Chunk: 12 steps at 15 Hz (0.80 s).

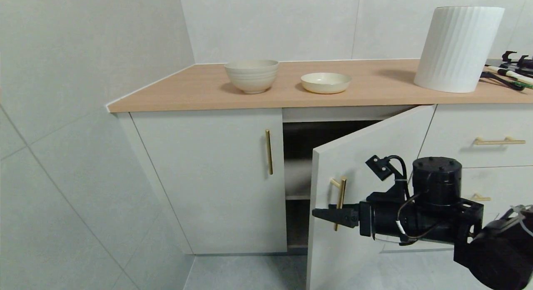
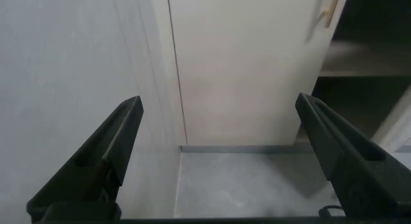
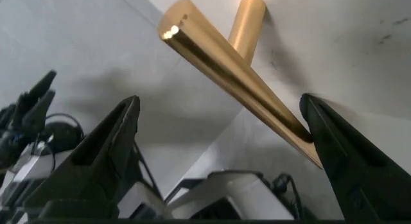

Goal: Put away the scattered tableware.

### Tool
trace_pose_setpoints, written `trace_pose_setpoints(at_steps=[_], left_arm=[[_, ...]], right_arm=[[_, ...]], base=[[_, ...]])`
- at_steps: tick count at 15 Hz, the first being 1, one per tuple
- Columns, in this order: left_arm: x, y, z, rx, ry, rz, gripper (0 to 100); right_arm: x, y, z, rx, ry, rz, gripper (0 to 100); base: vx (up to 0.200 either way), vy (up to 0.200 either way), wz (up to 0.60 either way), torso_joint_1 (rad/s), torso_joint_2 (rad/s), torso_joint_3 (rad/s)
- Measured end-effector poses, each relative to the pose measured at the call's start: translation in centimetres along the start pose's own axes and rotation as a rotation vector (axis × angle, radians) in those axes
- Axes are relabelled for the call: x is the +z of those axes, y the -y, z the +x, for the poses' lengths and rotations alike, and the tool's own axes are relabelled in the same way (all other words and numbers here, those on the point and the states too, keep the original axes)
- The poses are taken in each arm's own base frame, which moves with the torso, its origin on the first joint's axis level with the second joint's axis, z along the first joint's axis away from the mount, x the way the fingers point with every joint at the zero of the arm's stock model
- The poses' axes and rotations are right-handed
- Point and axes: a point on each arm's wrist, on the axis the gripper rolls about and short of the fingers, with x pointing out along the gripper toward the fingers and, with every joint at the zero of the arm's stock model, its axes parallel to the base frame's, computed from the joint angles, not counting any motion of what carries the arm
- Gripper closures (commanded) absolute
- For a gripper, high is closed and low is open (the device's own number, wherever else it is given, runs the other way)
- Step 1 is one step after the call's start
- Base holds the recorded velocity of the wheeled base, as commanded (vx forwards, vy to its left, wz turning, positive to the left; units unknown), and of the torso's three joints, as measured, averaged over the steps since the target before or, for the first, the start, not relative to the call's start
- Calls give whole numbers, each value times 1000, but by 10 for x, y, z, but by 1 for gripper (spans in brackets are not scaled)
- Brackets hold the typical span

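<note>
Counter [image 1: 200, 90]: a cream ribbed bowl [image 1: 252, 75] stands near the left end, upright. A shallow dish [image 1: 326, 82] sits just to its right, apart from it. A white ribbed cylinder [image 1: 458, 48] stands further right, and dark utensils [image 1: 506, 75] lie at the far right edge.

Cabinet under the counter: the left door [image 1: 208, 177] is closed. The right door [image 1: 374, 148] stands ajar, swung outward, and an inner shelf [image 1: 297, 182] shows in the dark gap.

Right tool [image 1: 320, 213]: level at the ajar door's gold bar handle [image 1: 342, 189]. In the right wrist view the fingers [image 3: 115, 140] are spread wide, one to each side of the bar. The bar runs slantwise between them and is close against one finger. They are not clamped on it.

Left tool [image 2: 218, 103]: spread wide and holding nothing. It is low, over the grey floor [image 2: 244, 185] in front of the closed door's bottom corner
</note>
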Motion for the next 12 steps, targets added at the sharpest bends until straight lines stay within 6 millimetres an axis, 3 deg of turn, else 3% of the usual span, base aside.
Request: trace_pose_setpoints(at_steps=[3,7,9,12], left_arm=[[17,1,-6,-72,44,-1,0],[80,5,-16,-248,56,7,0],[120,6,-3,-313,13,10,0],[166,9,48,-390,-105,-4,0]], right_arm=[[-5,-8,-12,21,25,-21,0],[-9,-12,-18,27,23,-20,0],[-8,-14,-20,36,34,-28,0],[-6,-16,-22,43,42,-37,0]], base=[[0,0,0,0,0,0],[0,0,0,0,0,0],[0,0,0,0,0,0],[0,0,0,0,0,0]])
